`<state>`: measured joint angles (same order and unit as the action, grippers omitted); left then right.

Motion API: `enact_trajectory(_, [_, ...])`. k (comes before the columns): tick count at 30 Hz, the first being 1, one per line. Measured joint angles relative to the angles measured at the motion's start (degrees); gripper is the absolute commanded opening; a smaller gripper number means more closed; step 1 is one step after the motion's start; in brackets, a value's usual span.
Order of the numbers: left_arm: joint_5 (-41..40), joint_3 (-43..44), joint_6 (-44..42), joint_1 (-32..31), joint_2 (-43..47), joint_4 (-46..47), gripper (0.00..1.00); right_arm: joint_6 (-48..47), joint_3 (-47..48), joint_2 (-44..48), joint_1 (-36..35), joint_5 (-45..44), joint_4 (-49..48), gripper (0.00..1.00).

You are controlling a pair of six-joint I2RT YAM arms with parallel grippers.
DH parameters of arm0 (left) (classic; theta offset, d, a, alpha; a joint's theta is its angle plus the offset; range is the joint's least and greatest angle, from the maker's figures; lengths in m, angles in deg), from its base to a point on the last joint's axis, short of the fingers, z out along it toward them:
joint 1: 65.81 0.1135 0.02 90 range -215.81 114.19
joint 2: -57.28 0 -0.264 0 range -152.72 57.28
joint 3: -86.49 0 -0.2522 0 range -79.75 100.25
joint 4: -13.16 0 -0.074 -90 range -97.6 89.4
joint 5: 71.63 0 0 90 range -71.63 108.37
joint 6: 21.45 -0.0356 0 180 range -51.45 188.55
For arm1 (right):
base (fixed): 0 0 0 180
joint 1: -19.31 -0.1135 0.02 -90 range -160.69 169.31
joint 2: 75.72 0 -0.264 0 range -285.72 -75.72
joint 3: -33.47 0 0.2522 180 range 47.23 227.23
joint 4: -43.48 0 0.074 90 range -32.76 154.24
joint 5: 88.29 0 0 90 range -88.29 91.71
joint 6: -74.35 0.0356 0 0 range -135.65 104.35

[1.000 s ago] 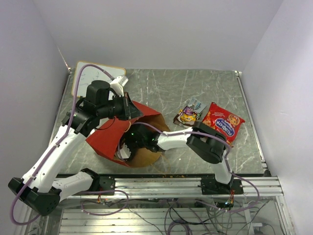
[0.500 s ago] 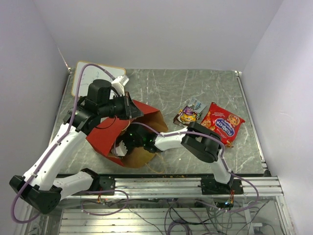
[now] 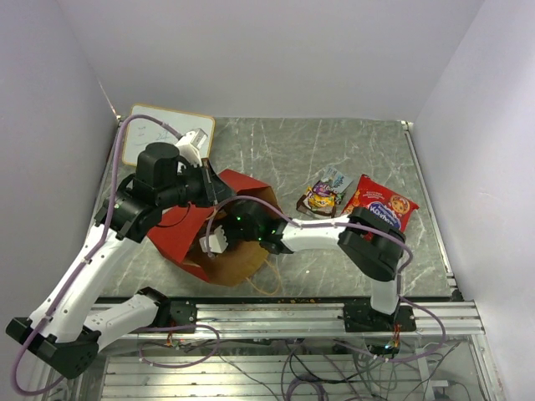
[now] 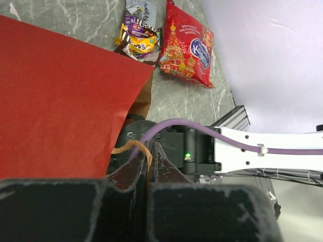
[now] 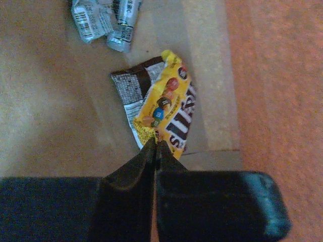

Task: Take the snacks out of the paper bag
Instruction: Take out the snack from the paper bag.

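Note:
The red paper bag (image 3: 185,236) lies on its side, its brown mouth facing the near edge. My left gripper (image 4: 148,151) is shut on one tan loop handle (image 4: 132,147) and holds the bag's upper edge up. My right arm reaches into the mouth. In the right wrist view my right gripper (image 5: 155,143) is shut on the lower edge of a yellow candy packet (image 5: 169,111) lying on the kraft floor (image 5: 50,101). Grey-white wrappers (image 5: 103,20) lie further in. Outside the bag, a large red crinkly snack bag (image 3: 380,207) and small packets (image 3: 322,196) rest on the table.
A white board with a tan frame (image 3: 163,134) lies at the back left corner. The bag's second handle (image 3: 266,284) trails on the table near the metal rail (image 3: 276,313). White walls close in on three sides.
My right gripper went from open to shut on the yellow packet inside the bag. The left arm shifted slightly left, lifting the bag's edge with it.

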<state>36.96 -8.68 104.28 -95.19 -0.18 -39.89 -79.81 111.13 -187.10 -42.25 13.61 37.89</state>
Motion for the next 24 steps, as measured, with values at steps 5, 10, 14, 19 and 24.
enact_trajectory(5, [-1.5, -1.4, 1.1, 0.0, 0.8, 0.5, 0.07, 4.3, -3.1, 5.2, 0.1, -0.9, 1.2, 0.0])
enact_trajectory(10, [-2.6, -2.6, 2.1, 0.0, 1.0, 0.6, 0.07, 10.0, -7.4, 11.5, 0.0, -1.0, 2.3, 0.0])
enact_trajectory(14, [-3.1, -2.6, 2.5, 0.0, 1.0, 1.1, 0.07, 13.9, -11.2, 17.0, 0.0, -0.5, 3.7, 0.0])
enact_trajectory(19, [-3.4, -3.3, 3.1, 0.0, 1.0, 1.9, 0.07, 17.4, -13.8, 21.2, 0.0, 1.5, 5.7, 0.0])
enact_trajectory(24, [-3.8, -3.4, 3.8, 0.0, 0.6, 2.0, 0.07, 21.4, -14.4, 24.3, 0.0, 3.0, 6.6, 0.0])
